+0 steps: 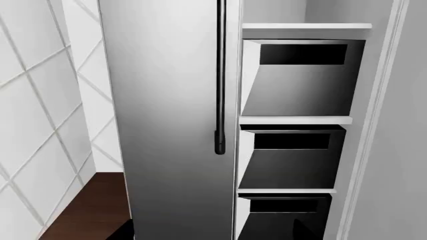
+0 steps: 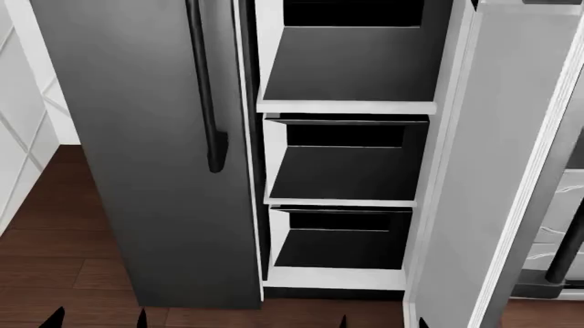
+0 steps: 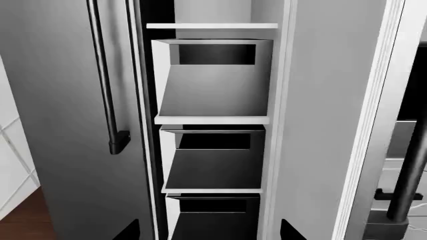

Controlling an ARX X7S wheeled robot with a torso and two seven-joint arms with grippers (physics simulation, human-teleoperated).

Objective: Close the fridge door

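Observation:
The fridge door (image 2: 483, 171) stands open at the right of the head view, its white inner lining and edge turned toward me. Part of its black bar handle (image 2: 567, 249) shows behind it. The same fridge door (image 3: 327, 125) fills the right of the right wrist view and shows as a white strip (image 1: 400, 150) in the left wrist view. My right gripper (image 3: 208, 231) is open, level with the fridge's opening and touching nothing. My left gripper (image 1: 213, 232) is open in front of the shut left door. In the head view, both the left gripper (image 2: 98, 320) and the right gripper (image 2: 383, 322) show only their tips.
The fridge's other door (image 2: 137, 137), dark grey with a long black handle (image 2: 205, 89), is shut at the left. Inside are white shelves with dark bins (image 2: 347, 164). A white tiled wall (image 1: 40, 125) and dark wood floor (image 2: 55, 232) lie to the left.

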